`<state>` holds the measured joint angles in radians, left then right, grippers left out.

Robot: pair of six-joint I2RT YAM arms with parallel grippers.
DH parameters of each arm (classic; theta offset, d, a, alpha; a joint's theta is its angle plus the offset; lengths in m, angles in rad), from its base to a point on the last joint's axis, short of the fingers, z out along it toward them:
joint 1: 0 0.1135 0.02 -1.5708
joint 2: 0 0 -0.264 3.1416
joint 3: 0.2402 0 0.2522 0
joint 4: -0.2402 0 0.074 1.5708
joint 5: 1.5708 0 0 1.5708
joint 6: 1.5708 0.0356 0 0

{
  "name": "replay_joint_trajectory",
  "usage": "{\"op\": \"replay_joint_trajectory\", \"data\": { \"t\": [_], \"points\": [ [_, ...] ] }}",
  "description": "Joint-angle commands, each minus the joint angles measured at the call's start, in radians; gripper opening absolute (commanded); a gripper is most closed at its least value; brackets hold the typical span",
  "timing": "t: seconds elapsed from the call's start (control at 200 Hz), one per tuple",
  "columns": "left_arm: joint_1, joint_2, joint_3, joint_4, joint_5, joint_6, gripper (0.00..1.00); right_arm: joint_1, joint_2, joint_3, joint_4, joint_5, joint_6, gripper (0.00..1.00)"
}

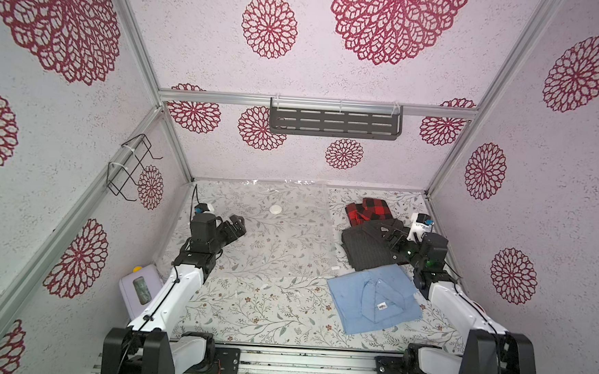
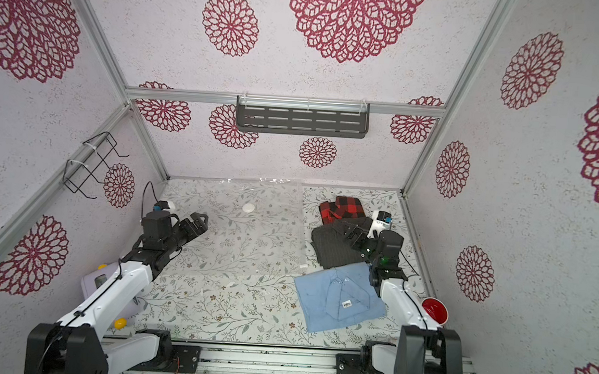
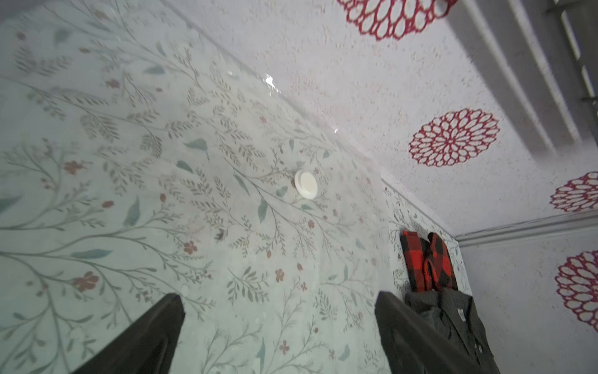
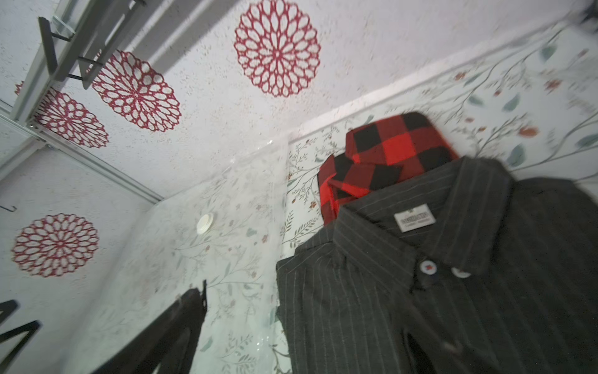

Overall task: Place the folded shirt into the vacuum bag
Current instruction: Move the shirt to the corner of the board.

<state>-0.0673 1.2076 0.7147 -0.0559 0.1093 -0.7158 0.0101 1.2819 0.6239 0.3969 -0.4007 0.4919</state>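
Over the striped shirt, its neck label unreadable, the right pincer gapes wide, left pincer likewise.

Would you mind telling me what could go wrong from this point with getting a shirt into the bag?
The bag lies flat with no opening held apart, so a shirt may just push it along. The right gripper is open over the dark striped shirt, which overlaps the plaid shirt; lifting might drag that one or unfold it.
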Motion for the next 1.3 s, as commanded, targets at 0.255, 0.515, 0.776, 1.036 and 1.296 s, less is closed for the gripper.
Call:
{"op": "replay_joint_trajectory", "data": {
  "t": [0.255, 0.515, 0.776, 1.036, 1.296],
  "points": [
    [-0.257, 0.203, 0.121, -0.002, -0.078, -0.024, 0.97, 0.083, 0.398, 0.304, -0.240, -0.216, -0.082, 0.76],
    [-0.337, 0.293, 0.165, 0.002, -0.097, -0.037, 0.97, 0.101, 0.636, 0.472, -0.423, -0.015, -0.143, 0.74],
    [-0.392, 0.292, 0.199, -0.012, -0.080, -0.042, 0.97, -0.015, 0.712, 0.500, -0.451, 0.139, -0.140, 0.73],
    [-0.471, 0.319, 0.228, -0.065, -0.117, -0.003, 0.97, -0.099, 0.696, 0.519, -0.439, 0.110, -0.128, 0.74],
    [-0.523, 0.283, 0.208, -0.098, -0.224, -0.057, 0.97, -0.124, 0.515, 0.464, -0.421, 0.092, -0.117, 0.79]
  ]
}}
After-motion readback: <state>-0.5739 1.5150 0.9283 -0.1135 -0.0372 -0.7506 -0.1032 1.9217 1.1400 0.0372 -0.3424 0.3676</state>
